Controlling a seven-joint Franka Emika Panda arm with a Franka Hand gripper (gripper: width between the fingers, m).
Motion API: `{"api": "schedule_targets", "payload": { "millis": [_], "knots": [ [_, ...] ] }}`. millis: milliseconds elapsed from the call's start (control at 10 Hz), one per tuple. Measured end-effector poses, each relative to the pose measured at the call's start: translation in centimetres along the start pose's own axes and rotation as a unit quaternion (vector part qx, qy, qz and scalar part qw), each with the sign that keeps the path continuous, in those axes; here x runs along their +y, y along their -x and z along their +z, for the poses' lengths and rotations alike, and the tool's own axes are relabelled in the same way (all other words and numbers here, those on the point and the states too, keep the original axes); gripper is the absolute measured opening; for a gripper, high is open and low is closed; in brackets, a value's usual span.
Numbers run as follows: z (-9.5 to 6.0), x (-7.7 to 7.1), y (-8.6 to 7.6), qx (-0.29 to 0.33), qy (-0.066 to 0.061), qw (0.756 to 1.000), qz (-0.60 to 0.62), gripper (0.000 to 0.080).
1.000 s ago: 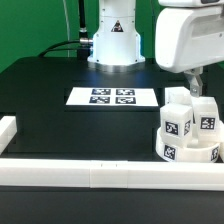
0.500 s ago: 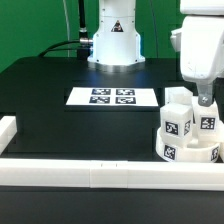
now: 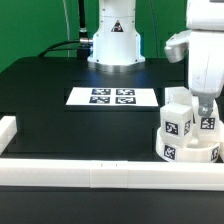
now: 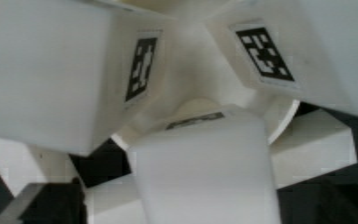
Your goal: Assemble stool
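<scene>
The stool seat (image 3: 187, 148), a short round white cylinder with tags on its side, stands near the front edge of the surface (image 3: 60, 125), toward the corner at the exterior view's right, just behind the long white border rail (image 3: 100, 175). Leg blocks (image 3: 178, 118) stand upright in it, close together, their long axes vertical and their tagged faces turned to the camera; exactly how many there are I cannot tell.

The hand (image 3: 205, 100) hangs straight above the block farthest to the exterior view's right, so the part lies directly below it, and the approach looks like a plain descent. Its fingers are spread wide and pinch nothing. In the wrist view the tagged blocks (image 4: 247, 50) fill the frame, very close.

My judgement: the fingers must straddle one upright block without nudging its neighbours, which stand close to it. The marker board (image 3: 113, 97) lies well apart, toward the surface's middle.
</scene>
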State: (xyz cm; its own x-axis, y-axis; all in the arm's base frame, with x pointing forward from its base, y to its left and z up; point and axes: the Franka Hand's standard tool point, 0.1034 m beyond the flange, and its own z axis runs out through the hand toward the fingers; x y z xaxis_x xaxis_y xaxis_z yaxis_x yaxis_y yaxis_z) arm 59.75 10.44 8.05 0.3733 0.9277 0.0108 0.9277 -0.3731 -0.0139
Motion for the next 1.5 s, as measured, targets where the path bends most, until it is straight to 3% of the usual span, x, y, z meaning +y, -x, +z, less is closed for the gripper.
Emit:
{"api": "schedule_targets", "payload": {
  "millis": [200, 400, 900, 1200, 1500],
  "knots": [
    [0.51, -0.05, 0.17, -0.001, -0.002, 1.000, 0.001, 0.0649],
    [0.51, -0.03, 0.21, -0.001, -0.002, 1.000, 0.002, 0.0373],
    [0.54, -0.03, 0.27, 0.000, -0.004, 0.994, 0.108, 0.0338],
    [0.63, -0.23, 0.51, 0.000, -0.019, 0.971, 0.238, 0.0338],
    [0.64, -0.46, 0.33, -0.001, -0.027, 0.927, 0.375, 0.0340]
  ]
}}
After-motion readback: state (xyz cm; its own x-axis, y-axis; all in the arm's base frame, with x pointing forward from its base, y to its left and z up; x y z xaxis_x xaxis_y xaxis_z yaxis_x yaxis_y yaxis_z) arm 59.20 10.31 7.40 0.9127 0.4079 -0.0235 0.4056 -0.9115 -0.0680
